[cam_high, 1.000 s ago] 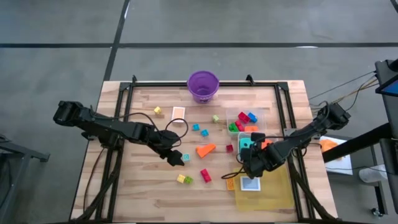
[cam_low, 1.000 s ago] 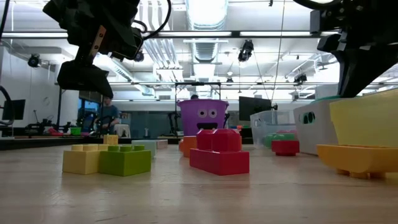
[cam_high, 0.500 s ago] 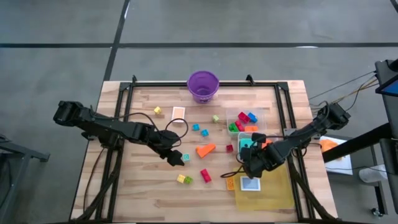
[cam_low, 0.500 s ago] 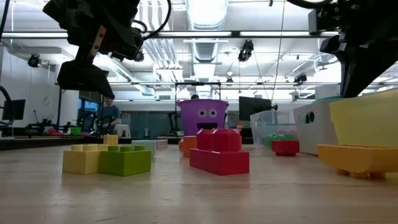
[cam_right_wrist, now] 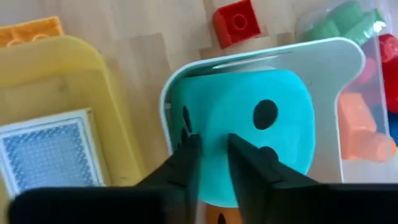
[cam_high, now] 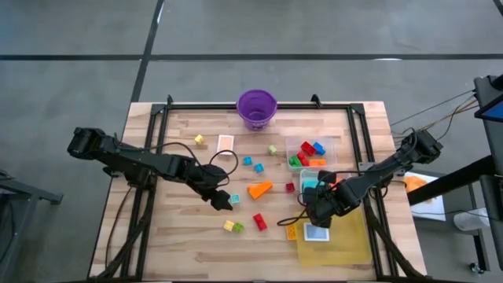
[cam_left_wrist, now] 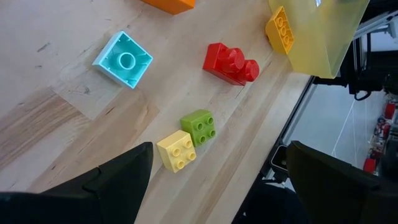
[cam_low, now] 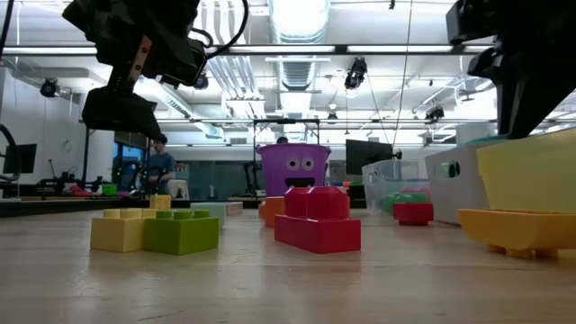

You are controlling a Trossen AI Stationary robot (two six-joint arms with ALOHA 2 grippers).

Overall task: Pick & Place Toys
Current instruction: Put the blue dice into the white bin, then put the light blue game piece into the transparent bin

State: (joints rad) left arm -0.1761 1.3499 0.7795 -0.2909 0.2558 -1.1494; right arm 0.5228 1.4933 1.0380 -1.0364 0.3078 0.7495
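Note:
Small bright toy blocks lie scattered on the wooden table. My left gripper (cam_high: 222,201) hangs open above the table near a light blue block (cam_left_wrist: 123,59), a red block (cam_left_wrist: 230,63), and a green block (cam_left_wrist: 199,127) joined to a yellow one (cam_left_wrist: 177,150). My right gripper (cam_high: 317,207) hovers over the teal black-dotted die (cam_right_wrist: 249,143), which sits in a clear tub (cam_right_wrist: 348,74). Its fingers stand a narrow gap apart and hold nothing. A blue-backed card (cam_high: 317,233) lies flat in the yellow tray (cam_high: 346,244). An orange wedge (cam_high: 259,189) lies mid-table.
The purple bucket (cam_high: 257,108) stands at the far edge. A second clear tub (cam_high: 308,149) holds red, green, blue and orange pieces. An orange block (cam_high: 291,233) lies by the tray's left wall and a red one (cam_high: 290,187) by the die's tub. A card (cam_high: 225,141) lies far left.
My right gripper has shifted a little toward the table's near edge, toward the card in the yellow tray. The card lies still in the tray.

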